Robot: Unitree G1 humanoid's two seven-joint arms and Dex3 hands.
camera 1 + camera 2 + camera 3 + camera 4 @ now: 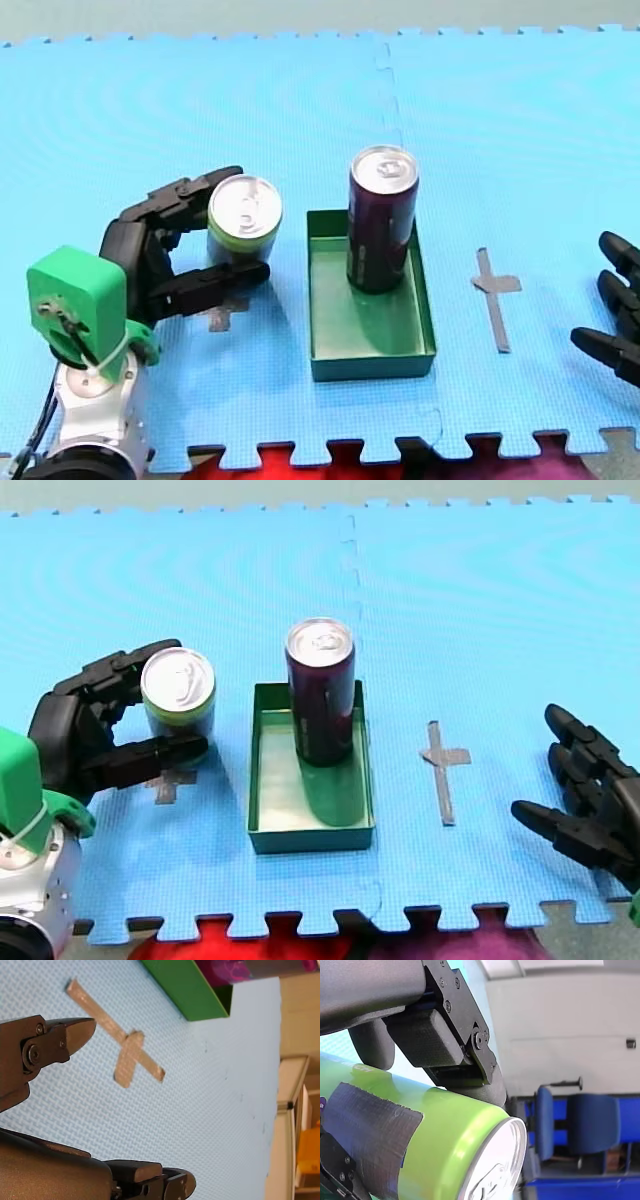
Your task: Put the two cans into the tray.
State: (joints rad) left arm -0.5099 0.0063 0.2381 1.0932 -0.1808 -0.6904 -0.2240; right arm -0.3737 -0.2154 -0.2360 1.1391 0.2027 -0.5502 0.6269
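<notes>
Left hand clasps green can; right hand near mat edge.

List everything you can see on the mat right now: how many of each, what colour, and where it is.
mat: one, blue foam with jigsaw edges, under everything.
tray: one, green, mid-mat.
purple can: one, dark purple with a silver top, upright inside the tray at its far end.
green can: one, lime green with a silver top, upright to the left of the tray, outside it.
tape crosses: two, grey, stuck to the mat, one on each side of the tray.
left hand: one, black, fingers closed around the green can.
right hand: one, black, open, at the mat's right edge.
</notes>
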